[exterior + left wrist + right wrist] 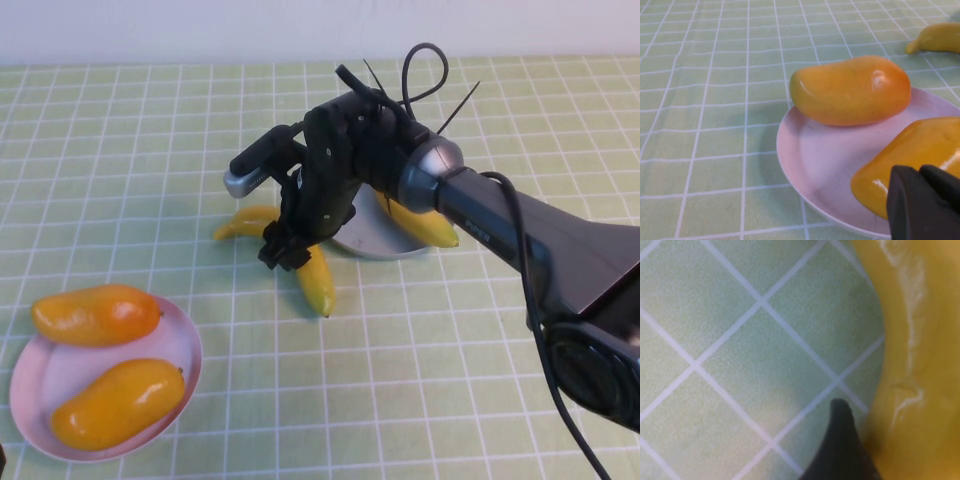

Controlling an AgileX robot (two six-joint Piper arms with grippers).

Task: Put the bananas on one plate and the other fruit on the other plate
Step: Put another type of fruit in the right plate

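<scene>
Right gripper [285, 250], fingers spread wide, straddles the loose banana [318, 282], next carrying it to the grey plate [365, 245] at 2 o'clock; left gripper [925, 200] sits shut by the mangoes [97, 314].

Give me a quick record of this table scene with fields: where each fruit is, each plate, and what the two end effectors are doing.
mangoes: two, both on the pink plate; far one, near one
banana on table: lies on the checked cloth, beside the grey plate
second banana: on the grey plate
right end effector: open, down over the banana on the table, not yet closed on it
left end effector: shut, parked by the pink plate, holding nothing
</scene>
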